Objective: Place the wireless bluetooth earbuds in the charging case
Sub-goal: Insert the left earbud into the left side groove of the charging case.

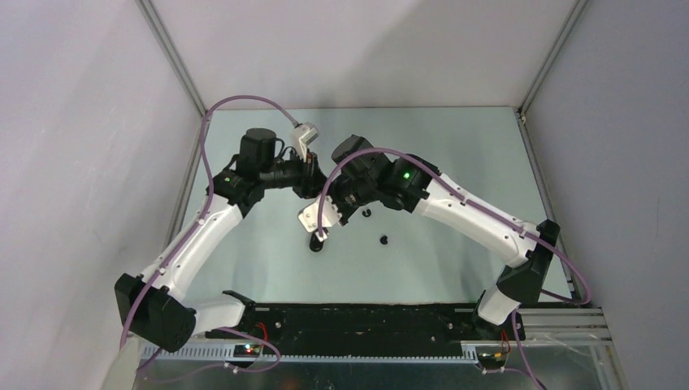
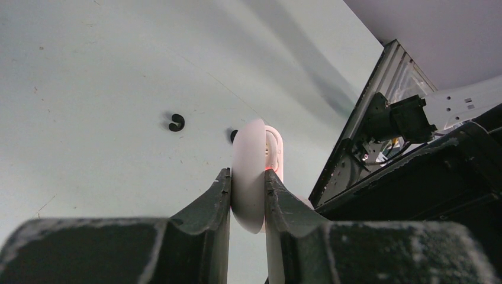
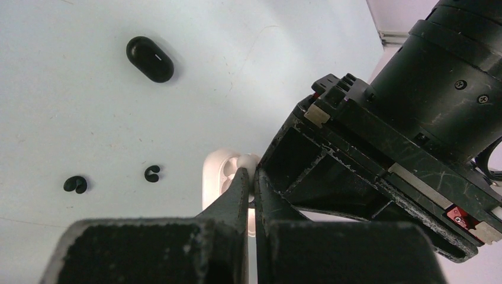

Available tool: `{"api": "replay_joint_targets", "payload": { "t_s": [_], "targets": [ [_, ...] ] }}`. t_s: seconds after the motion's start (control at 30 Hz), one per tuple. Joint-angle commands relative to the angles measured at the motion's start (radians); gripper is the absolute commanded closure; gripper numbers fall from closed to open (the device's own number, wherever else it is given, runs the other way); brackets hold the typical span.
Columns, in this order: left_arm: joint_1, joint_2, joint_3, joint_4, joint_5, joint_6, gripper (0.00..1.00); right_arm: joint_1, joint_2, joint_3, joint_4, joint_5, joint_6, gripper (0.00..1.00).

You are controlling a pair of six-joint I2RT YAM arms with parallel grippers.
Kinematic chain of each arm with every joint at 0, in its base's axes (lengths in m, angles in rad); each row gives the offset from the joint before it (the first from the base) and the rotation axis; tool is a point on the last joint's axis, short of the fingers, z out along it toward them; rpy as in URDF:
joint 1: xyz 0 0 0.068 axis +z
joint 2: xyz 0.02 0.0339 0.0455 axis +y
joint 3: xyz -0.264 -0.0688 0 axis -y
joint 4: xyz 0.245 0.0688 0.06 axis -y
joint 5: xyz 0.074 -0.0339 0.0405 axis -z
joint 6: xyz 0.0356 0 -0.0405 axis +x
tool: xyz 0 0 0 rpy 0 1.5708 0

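Note:
My left gripper (image 2: 247, 184) is shut on an open white oval case (image 2: 248, 160) and holds it on edge above the table; this case is hidden in the top view (image 1: 311, 218). My right gripper (image 3: 251, 177) is shut on a white earbud (image 3: 248, 161) and holds it at the white case's hollows (image 3: 220, 175). The black charging case (image 3: 150, 58) lies closed on the table, also seen in the top view (image 1: 316, 242). Two black earbuds (image 3: 75, 184) (image 3: 153, 173) lie loose on the table. The second white earbud is hidden.
In the top view both grippers (image 1: 313, 195) (image 1: 333, 210) meet at the table's middle, and the black buds (image 1: 366, 213) (image 1: 383, 240) lie just right of them. Grey walls with metal rails enclose the table on three sides.

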Motion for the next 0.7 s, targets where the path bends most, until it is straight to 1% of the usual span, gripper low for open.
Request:
{"api": "replay_joint_targets", "payload": {
  "t_s": [0.0, 0.13, 0.23, 0.53, 0.67],
  "targets": [
    [-0.006, -0.024, 0.014, 0.024, 0.051, -0.014, 1.00, 0.003, 0.006, 0.041, 0.000, 0.024, 0.008, 1.00],
    [-0.006, -0.024, 0.014, 0.025, 0.057, -0.016, 1.00, 0.002, 0.007, 0.035, -0.028, 0.030, 0.003, 1.00],
    [-0.002, -0.021, 0.016, 0.024, 0.100, -0.034, 1.00, 0.001, -0.002, 0.024, -0.035, 0.030, -0.007, 1.00],
    [-0.003, -0.013, 0.010, 0.024, 0.190, -0.044, 1.00, -0.015, -0.025, -0.029, -0.005, 0.043, -0.031, 1.00],
    [-0.001, -0.012, 0.006, 0.025, 0.199, -0.043, 1.00, -0.012, -0.027, -0.038, -0.003, 0.045, -0.040, 1.00]
  ]
}}
